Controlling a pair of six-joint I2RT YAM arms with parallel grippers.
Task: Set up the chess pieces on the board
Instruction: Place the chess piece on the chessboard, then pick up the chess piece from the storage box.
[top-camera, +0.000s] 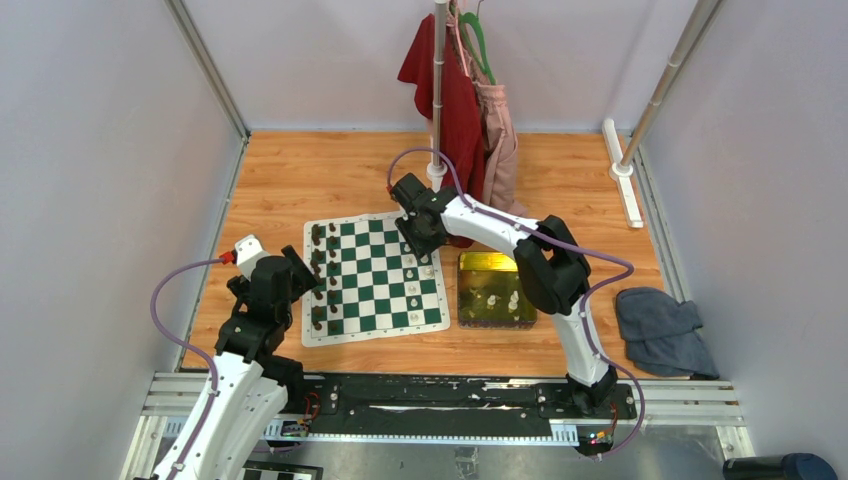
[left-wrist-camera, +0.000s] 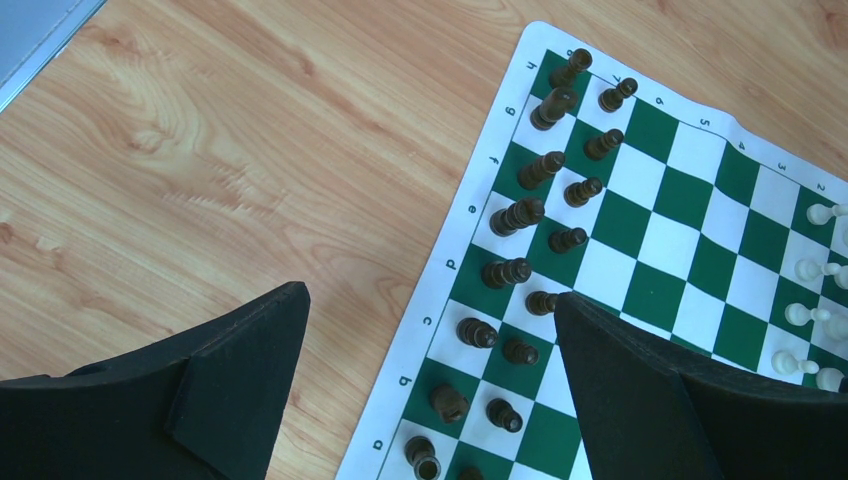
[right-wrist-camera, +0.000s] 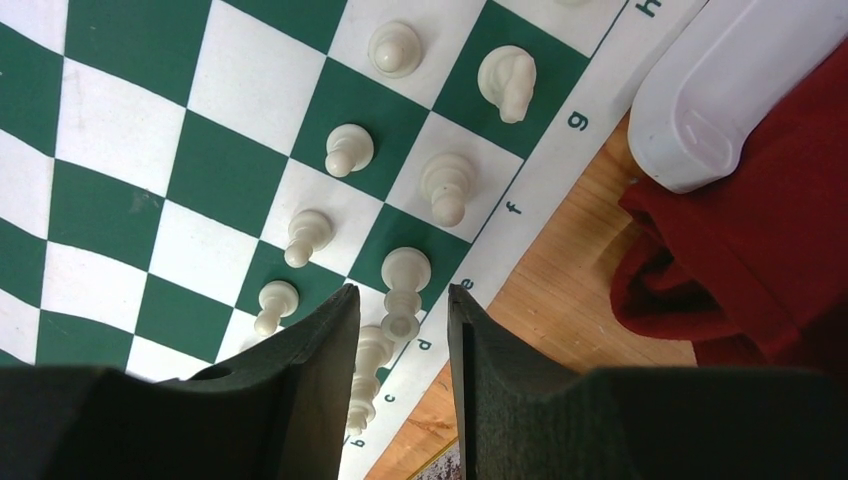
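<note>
The green-and-white board (top-camera: 375, 280) lies mid-table. Cream-white chess pieces (top-camera: 420, 285) stand along its right side, and more lie in the yellow-green tray (top-camera: 497, 262). In the right wrist view, white pawns (right-wrist-camera: 348, 150), a knight (right-wrist-camera: 506, 80) and a bishop (right-wrist-camera: 445, 185) stand on the board (right-wrist-camera: 130, 190). My right gripper (right-wrist-camera: 402, 295) hovers over that edge, its jaws partly apart, with a tall white piece (right-wrist-camera: 404, 270) on the e square standing free between the tips. My left gripper (left-wrist-camera: 430, 300) is wide open and empty above the board's left edge, over the dark pieces (left-wrist-camera: 520, 215).
The tray sits just right of the board. A clothes rack with red garments (top-camera: 460, 100) stands behind; its white base (right-wrist-camera: 720, 90) and red cloth (right-wrist-camera: 740, 270) lie close to my right gripper. A grey cloth (top-camera: 665, 325) lies at the far right.
</note>
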